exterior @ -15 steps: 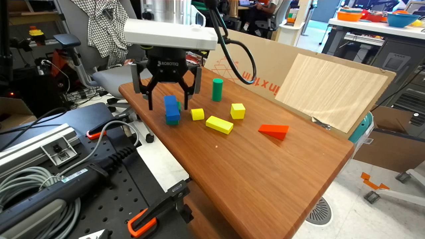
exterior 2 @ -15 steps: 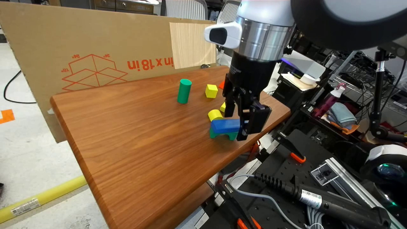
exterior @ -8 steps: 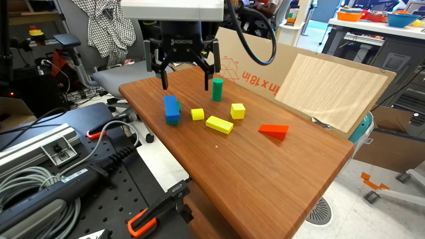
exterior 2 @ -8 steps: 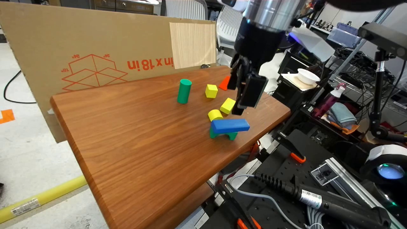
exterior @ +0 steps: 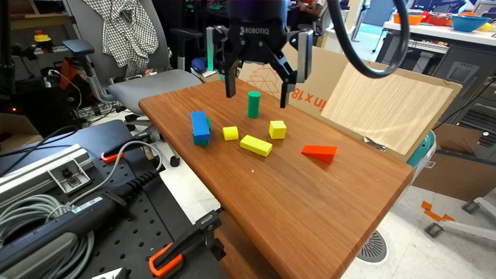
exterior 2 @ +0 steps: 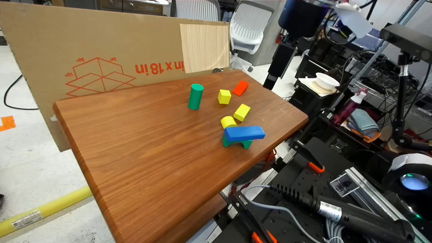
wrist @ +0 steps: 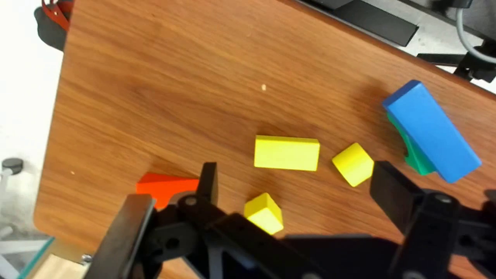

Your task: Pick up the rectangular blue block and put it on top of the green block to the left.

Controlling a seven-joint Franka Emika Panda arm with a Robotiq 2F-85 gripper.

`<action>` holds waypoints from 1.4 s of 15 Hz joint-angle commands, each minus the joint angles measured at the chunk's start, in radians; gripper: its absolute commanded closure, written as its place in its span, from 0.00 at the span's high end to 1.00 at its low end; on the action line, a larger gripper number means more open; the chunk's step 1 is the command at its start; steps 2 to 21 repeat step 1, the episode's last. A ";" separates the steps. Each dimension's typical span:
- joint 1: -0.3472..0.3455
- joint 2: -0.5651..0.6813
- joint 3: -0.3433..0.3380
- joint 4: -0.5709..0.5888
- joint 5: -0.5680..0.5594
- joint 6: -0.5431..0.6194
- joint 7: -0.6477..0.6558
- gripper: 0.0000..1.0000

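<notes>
Rectangular blue block (exterior 2: pixel 244 133): sits flat on top of the green block (exterior 2: pixel 247 144), right of centre in an exterior view, with an overhang at the right-hand end there, and shows no shift over the past second. Just changed: retreat of the pincer (exterior: pixel 257 100) away from the pair to the upper middle of the frame in an exterior view, with jaws spread wide apart, gripping nothing, well clear of both blocks. Looks, by judgement, like a finished placement: calls for no regrip, only a clear withdrawal, and leaves slight risk of toppling while untouched.
</notes>
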 commanded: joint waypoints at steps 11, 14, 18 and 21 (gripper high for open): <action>-0.008 0.000 -0.011 0.006 0.007 -0.009 0.009 1.00; -0.008 0.000 -0.011 0.006 0.007 -0.009 0.009 1.00; -0.008 0.000 -0.011 0.006 0.007 -0.009 0.009 1.00; -0.008 0.000 -0.011 0.006 0.007 -0.009 0.009 1.00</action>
